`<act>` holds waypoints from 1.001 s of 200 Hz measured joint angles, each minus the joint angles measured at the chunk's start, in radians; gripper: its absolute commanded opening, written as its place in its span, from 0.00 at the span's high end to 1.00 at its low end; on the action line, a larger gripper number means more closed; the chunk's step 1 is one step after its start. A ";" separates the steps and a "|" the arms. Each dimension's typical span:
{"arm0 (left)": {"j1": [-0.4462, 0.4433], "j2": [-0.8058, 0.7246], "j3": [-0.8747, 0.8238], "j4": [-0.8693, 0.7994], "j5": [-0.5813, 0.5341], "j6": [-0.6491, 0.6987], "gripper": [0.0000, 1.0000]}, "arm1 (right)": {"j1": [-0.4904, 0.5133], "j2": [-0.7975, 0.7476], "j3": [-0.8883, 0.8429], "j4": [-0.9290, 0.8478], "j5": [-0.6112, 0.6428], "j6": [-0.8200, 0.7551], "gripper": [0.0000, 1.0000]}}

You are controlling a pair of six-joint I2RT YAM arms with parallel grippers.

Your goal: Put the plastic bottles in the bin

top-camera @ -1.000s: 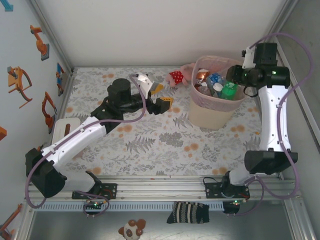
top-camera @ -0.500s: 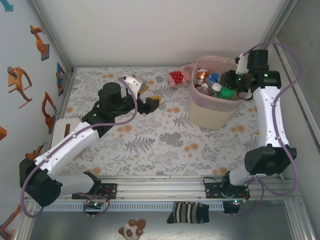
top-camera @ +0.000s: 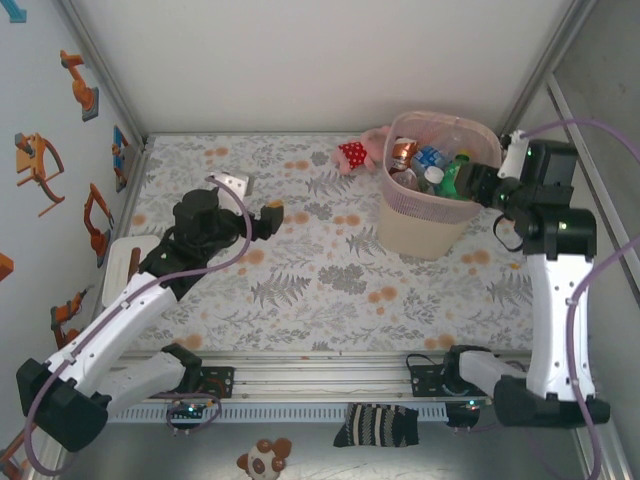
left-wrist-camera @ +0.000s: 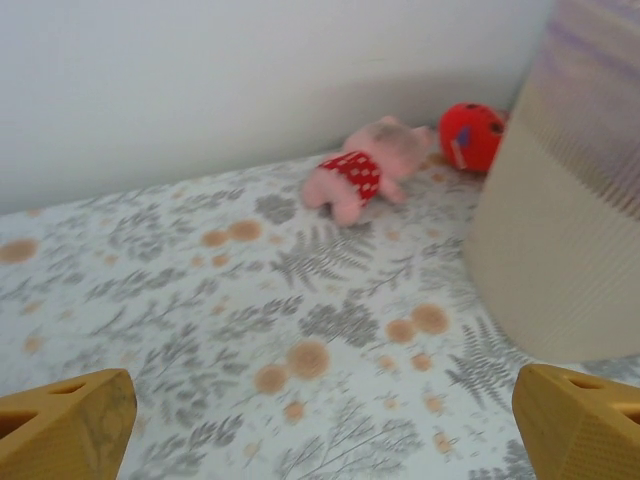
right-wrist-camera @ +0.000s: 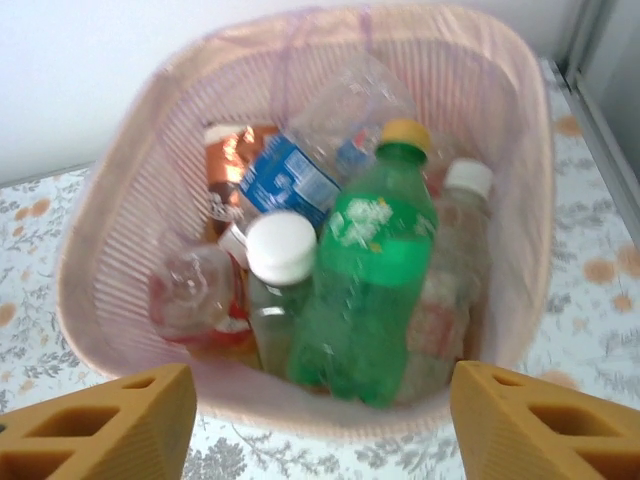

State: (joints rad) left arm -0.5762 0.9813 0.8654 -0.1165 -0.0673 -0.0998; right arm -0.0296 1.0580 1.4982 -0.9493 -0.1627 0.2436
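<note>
The tall pink mesh-sided bin (top-camera: 432, 206) with a beige lower body stands upright at the far right of the bench (top-camera: 330, 285), which is covered by a white cloth printed with grey ferns and orange blossoms. The plastic bottles (right-wrist-camera: 330, 240) lie heaped inside the bin, none of them on the cloth. From the right wrist, a green bottle with a yellow cap (right-wrist-camera: 372, 270) lies on top of the heap, cap towards the far wall. A clear bottle with a white cap (right-wrist-camera: 281, 250) sits just to its left, another clear white-capped bottle (right-wrist-camera: 452, 240) is at its right, a clear bottle with a blue label (right-wrist-camera: 290, 178) lies behind, and a coppery brown one (right-wrist-camera: 226, 158) is at the far left. The right gripper (right-wrist-camera: 322, 425) hangs over the near rim of the bin, its jaws spread wide with nothing between them. The left gripper (left-wrist-camera: 322, 428) is high over the cloth to the left of the bin and well apart from it, jaws also wide open and empty, one orange fingertip (left-wrist-camera: 65, 425) at each lower corner of its wrist view. Near the back wall, just left of the bin, lies a pink plush toy in a red white-dotted garment (left-wrist-camera: 355, 172), and a red round item (left-wrist-camera: 472, 135) sits beside it, close against the bin's side.
</note>
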 measured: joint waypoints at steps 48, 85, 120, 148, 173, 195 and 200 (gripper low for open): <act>0.069 -0.118 -0.129 -0.078 -0.198 -0.064 0.03 | 0.000 -0.219 -0.305 0.040 0.077 -0.017 0.01; 0.121 -0.159 -0.228 -0.105 -0.336 -0.111 0.03 | 0.000 -0.356 -0.599 0.196 0.100 -0.024 0.01; 0.140 -0.160 -0.339 -0.094 -0.442 -0.127 0.03 | 0.000 -0.402 -0.911 0.454 0.102 -0.044 0.00; 0.160 -0.135 -0.414 -0.034 -0.394 -0.092 0.03 | 0.000 -0.327 -1.076 0.678 0.113 -0.059 0.00; 0.167 -0.047 -0.407 0.029 -0.359 -0.032 0.03 | 0.002 -0.208 -1.162 0.897 0.138 -0.069 0.01; 0.177 0.046 -0.406 0.130 -0.358 0.050 0.03 | 0.005 -0.100 -1.190 1.064 0.167 -0.088 0.01; 0.183 0.073 -0.407 0.167 -0.357 0.070 0.03 | 0.005 -0.076 -1.192 1.099 0.177 -0.089 0.01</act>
State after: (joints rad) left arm -0.3927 1.0546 0.4580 0.0502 -0.4244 -0.0296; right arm -0.0246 0.9821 0.3058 0.1501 0.0147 0.1547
